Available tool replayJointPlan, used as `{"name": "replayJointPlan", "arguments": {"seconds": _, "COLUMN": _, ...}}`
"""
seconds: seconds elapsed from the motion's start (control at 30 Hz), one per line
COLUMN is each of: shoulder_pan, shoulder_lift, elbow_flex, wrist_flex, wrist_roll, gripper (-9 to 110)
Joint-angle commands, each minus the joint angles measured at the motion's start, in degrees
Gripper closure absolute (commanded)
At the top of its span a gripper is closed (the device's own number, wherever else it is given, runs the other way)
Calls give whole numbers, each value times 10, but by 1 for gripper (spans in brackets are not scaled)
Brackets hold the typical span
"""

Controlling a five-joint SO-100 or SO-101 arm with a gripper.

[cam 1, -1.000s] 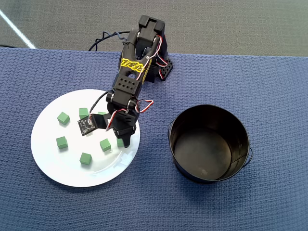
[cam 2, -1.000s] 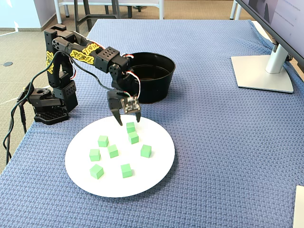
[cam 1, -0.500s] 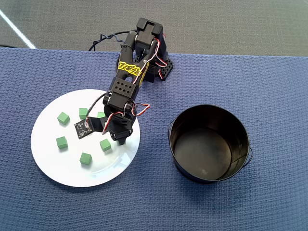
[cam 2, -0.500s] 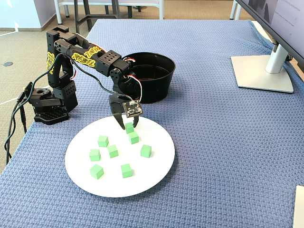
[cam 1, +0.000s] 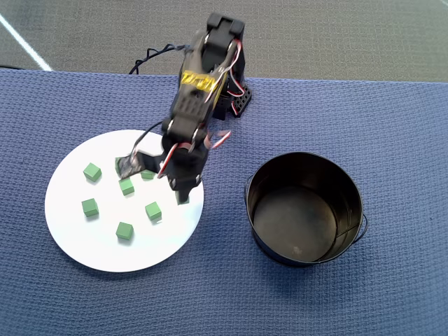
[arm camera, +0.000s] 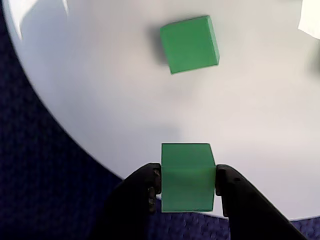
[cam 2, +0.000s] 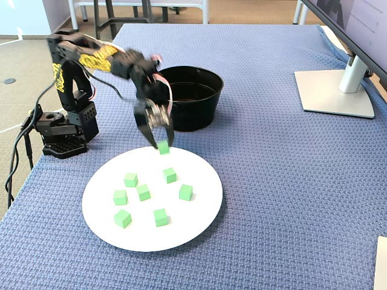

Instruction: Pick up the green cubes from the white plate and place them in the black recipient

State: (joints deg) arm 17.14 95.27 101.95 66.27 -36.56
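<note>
I see my gripper [arm camera: 188, 186] clamped on one cube [arm camera: 187, 176] — lifted just above the plate's [cam 2: 199, 223] rim nearest the pot [cam 2: 199, 106]. Seven more cubes [cam 2: 143, 192] lie on the plate in the fixed view — the pot stands just beyond it.

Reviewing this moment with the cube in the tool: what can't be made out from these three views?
- Overhead view: the held green cube is mostly covered by the arm; so is part of the white plate.
- Wrist view: the tool grips the cube, but the black pot is out of frame.
- Fixed view: the arm is motion-blurred, so the tool's fingers around the cube are unclear.
</note>
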Motion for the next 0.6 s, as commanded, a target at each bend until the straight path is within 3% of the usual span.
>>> {"name": "replayJointPlan", "arguments": {"seconds": 0.0, "shoulder_pan": -32, "shoulder_lift": 134, "elbow_flex": 7, "wrist_flex": 58, "wrist_roll": 44, "gripper": 101}}
{"name": "replayJointPlan", "arguments": {"seconds": 0.3, "shoulder_pan": -154, "shoulder_lift": 358, "elbow_flex": -75, "wrist_flex": 224, "wrist_roll": 185, "gripper": 101}}
{"name": "replayJointPlan", "arguments": {"seconds": 0.57, "shoulder_pan": -311, "shoulder_lift": 268, "elbow_flex": -122, "wrist_flex": 149, "wrist_roll": 288, "gripper": 102}}
